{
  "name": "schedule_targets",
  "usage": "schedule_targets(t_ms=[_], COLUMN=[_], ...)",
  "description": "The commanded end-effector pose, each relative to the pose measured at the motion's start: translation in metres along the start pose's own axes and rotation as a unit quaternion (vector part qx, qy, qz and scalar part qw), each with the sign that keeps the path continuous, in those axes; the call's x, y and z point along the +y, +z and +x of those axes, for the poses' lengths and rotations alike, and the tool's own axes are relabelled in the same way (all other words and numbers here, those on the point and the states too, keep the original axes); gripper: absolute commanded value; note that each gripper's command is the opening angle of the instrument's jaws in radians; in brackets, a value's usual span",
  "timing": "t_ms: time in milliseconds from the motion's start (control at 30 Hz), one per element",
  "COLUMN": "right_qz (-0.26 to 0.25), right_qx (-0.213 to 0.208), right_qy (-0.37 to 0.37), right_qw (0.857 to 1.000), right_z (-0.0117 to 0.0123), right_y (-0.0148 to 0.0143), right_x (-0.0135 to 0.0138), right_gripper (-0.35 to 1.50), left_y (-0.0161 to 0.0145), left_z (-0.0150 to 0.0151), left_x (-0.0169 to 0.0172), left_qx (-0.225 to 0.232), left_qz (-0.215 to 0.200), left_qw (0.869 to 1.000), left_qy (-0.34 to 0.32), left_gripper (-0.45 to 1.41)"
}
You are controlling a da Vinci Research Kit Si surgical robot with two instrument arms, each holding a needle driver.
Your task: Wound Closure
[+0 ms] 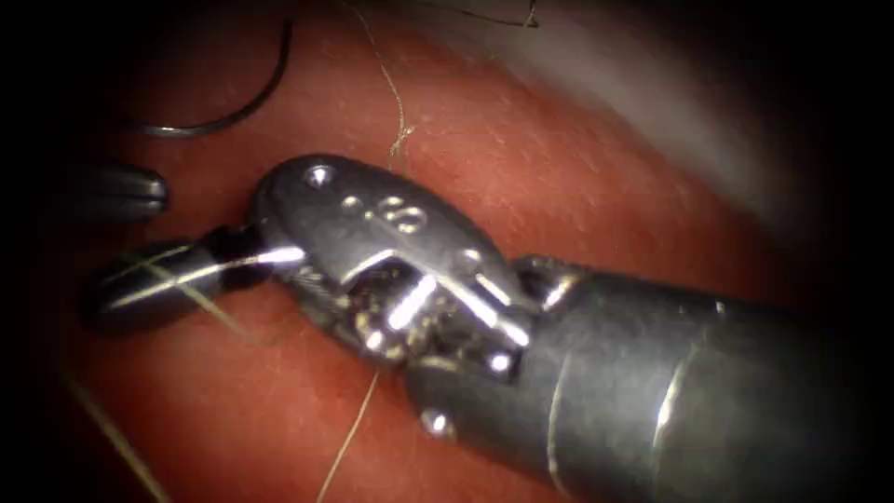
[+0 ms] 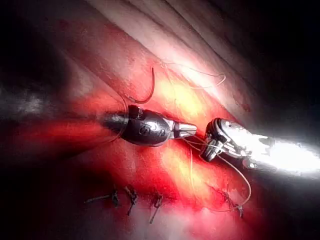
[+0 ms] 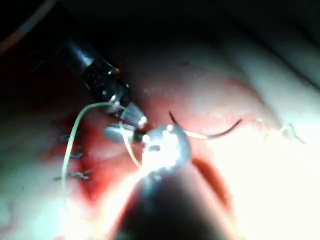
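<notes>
Right tool: jaws closed on thread. Left tool: jaw state and hold cannot be told. Curved needle: lying free on tissue, beyond both tools

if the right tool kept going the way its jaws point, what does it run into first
Probably the thread lying across the right tool's tip, then bare tissue beyond. The left tool sits just above that line, so depth decides; the needle lies loose, well off it.

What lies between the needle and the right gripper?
In the endoscope view, the left gripper, over the tissue; the needle rests there unheld.
</notes>
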Motion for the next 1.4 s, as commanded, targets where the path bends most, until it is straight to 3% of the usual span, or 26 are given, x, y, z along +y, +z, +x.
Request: schedule_targets(t_ms=[33, 100, 167, 200, 233, 400, 567, 867, 1167, 1400], right_qz=[0.002, -0.001, -0.010, -0.021, -0.024, -0.041, -0.084, -0.225, -0.364, -0.415], right_qx=[0.000, 0.006, 0.021, 0.027, 0.030, 0.037, 0.052, 0.087, 0.081, 0.074], right_qy=[0.001, 0.003, 0.005, 0.008, 0.010, 0.018, 0.014, -0.016, 0.031, 0.079], right_qw=[1.000, 1.000, 1.000, 0.999, 0.999, 0.998, 0.995, 0.970, 0.927, 0.903], right_z=[0.0003, 0.0007, 0.0013, 0.0014, 0.0014, 0.0014, 0.0021, 0.0035, -0.0005, -0.0030], right_y=[0.0000, -0.0005, -0.0012, -0.0016, -0.0017, -0.0019, -0.0029, -0.0091, -0.0136, -0.0154], right_x=[0.0001, -0.0003, -0.0006, -0.0006, -0.0006, -0.0004, 0.0002, 0.0023, 0.0036, 0.0039], right_gripper=[0.02, 0.12, 0.37, 0.61, 0.69, 0.84, 0.86, 0.76, 0.74, 0.74], left_y=[0.0004, 0.0004, 0.0005, 0.0006, 0.0007, 0.0019, 0.0044, 0.0058, 0.0086, 0.0092], left_z=[-0.0008, -0.0012, -0.0018, -0.0023, -0.0025, -0.0033, -0.0042, -0.0069, -0.0074, -0.0078], left_x=[0.0003, 0.0004, 0.0004, 0.0005, 0.0006, 0.0007, 0.0010, 0.0022, 0.0031, 0.0037], left_qx=[0.000, -0.002, -0.004, -0.006, -0.006, -0.008, -0.009, -0.010, -0.007, -0.006], left_qz=[0.000, 0.003, 0.005, 0.008, 0.008, 0.015, 0.025, 0.024, 0.020, 0.016], left_qw=[1.000, 1.000, 1.000, 1.000, 1.000, 1.000, 0.999, 0.999, 0.999, 0.999], left_qy=[-0.002, -0.003, -0.003, -0.007, -0.009, -0.014, -0.018, -0.024, -0.029, -0.032], left_gripper=[-0.35, -0.35, -0.35, -0.35, -0.35, -0.35, -0.35, -0.35, -0.35, -0.35])
